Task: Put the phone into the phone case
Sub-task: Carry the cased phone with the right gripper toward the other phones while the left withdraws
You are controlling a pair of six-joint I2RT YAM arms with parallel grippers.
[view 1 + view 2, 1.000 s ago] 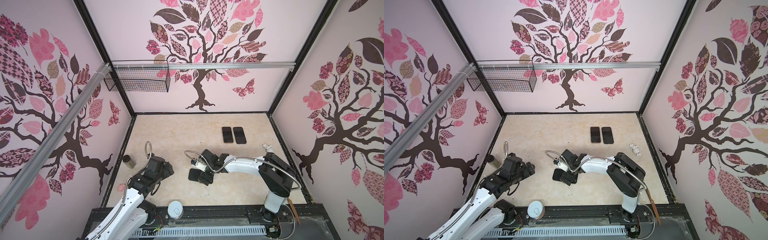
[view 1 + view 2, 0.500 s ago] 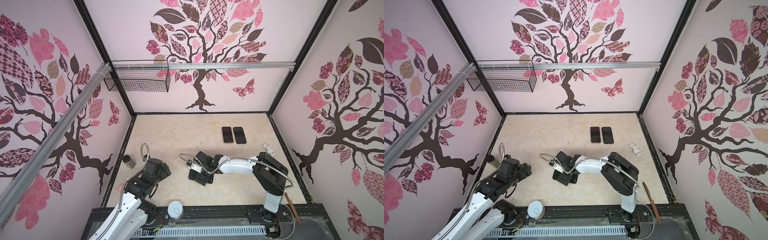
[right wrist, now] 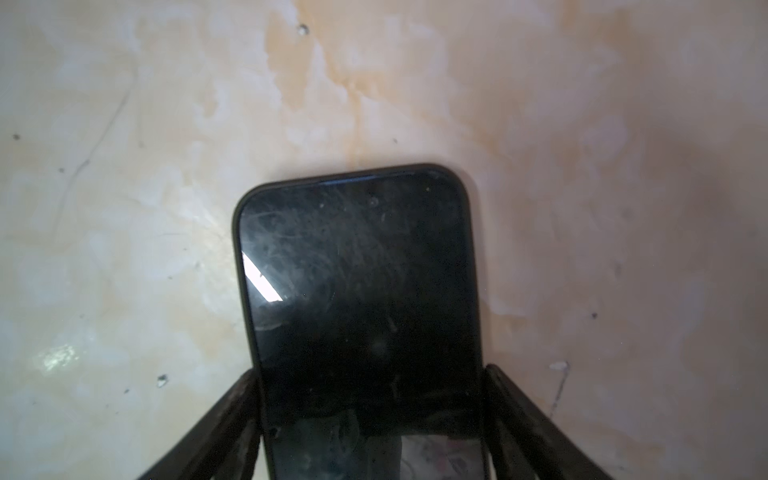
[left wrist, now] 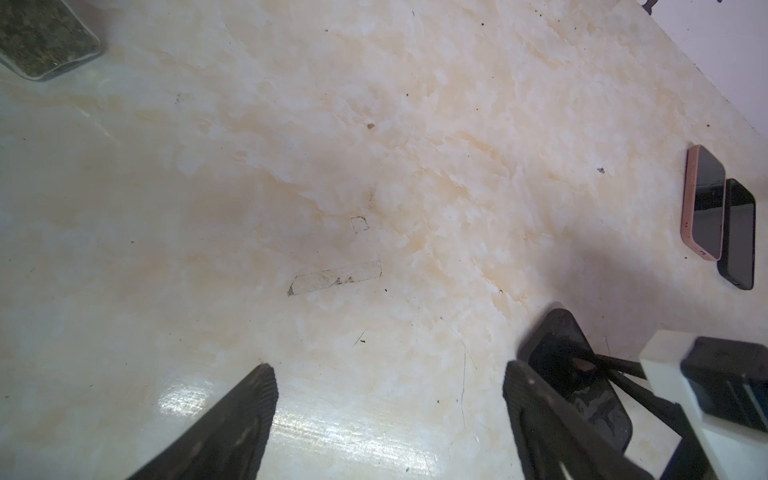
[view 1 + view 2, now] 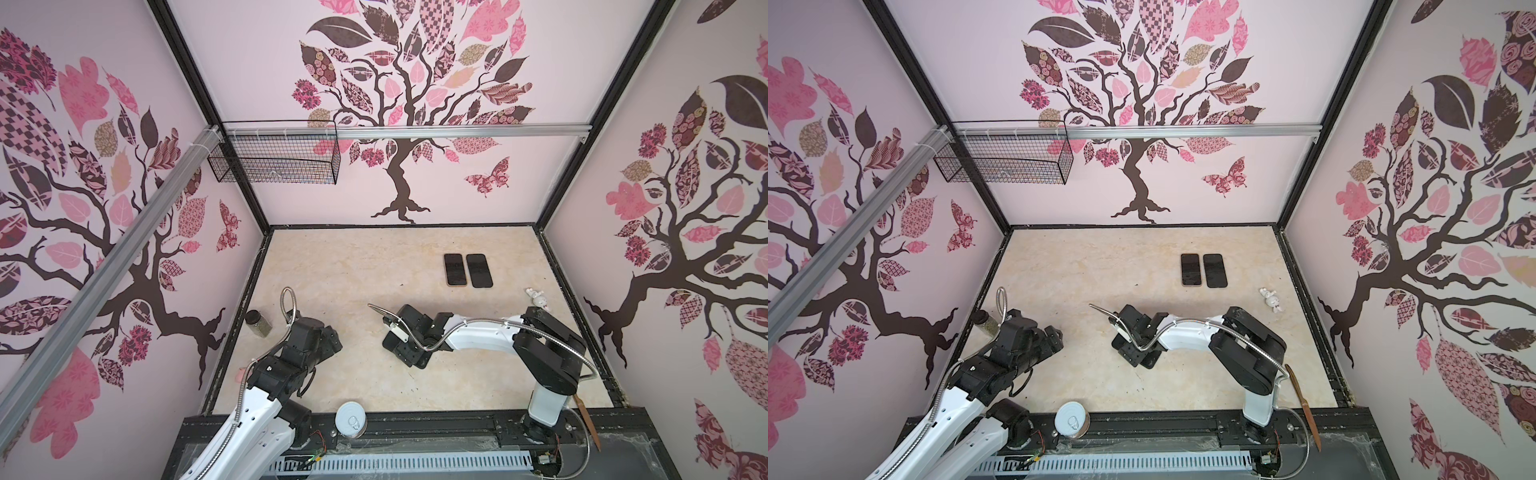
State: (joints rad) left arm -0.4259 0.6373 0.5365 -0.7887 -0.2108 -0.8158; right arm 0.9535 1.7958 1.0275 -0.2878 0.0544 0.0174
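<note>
Black and glossy, the phone point(image 5: 390, 344) is lying flat near the middle of the counter point(image 5: 353, 266) in both top views, its long axis running from 10 o'clock to 4 o'clock. The right gripper point(image 5: 406, 349) is sitting directly over it and hiding most of it. The left gripper point(image 5: 332, 341) is hanging well apart at the phone's 9 o'clock, so the right arm is plainly the nearer one. A rose-edged handset point(image 5: 454, 270) and a dark handset point(image 5: 478, 271) are lying side by side toward 1 o'clock, a spice jar point(image 5: 257, 323) is standing by the wall at 9 o'clock, and a tin can point(image 5: 351, 419) is resting on the front rail at 7 o'clock; none is blocking the way. From the left wrist, the left gripper's fingers point(image 4: 241, 424) are standing wide apart with only bare counter between them. From the right wrist, the right gripper's fingers point(image 3: 216, 432) are straddling the phone's width, lying close against both long edges; whether they are pressing cannot be told. A dark rim point(image 3: 237, 232) is framing the glass, possibly the case.
</note>
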